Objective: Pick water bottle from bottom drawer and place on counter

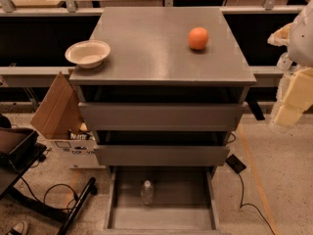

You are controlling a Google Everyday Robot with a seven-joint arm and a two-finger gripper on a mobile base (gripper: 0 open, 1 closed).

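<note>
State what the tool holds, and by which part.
Nothing visibly held: the tool hangs at the right edge, far from the water bottle, which stands in the open bottom drawer.

You see a plain grey counter (146, 48) carrying a bright orange (198, 38) and a cream-white bowl (88, 54). The bottom drawer (186, 214) is grey; its water bottle (147, 192) is clear, white-capped. At the right edge, the gripper (289, 105) is pale cream.

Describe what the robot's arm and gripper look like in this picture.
At the right edge, beside the counter, the arm shows a rounded white shell. Below it the gripper is made of pale cream, blocky segments. No cables or markings on them are visible.
</note>
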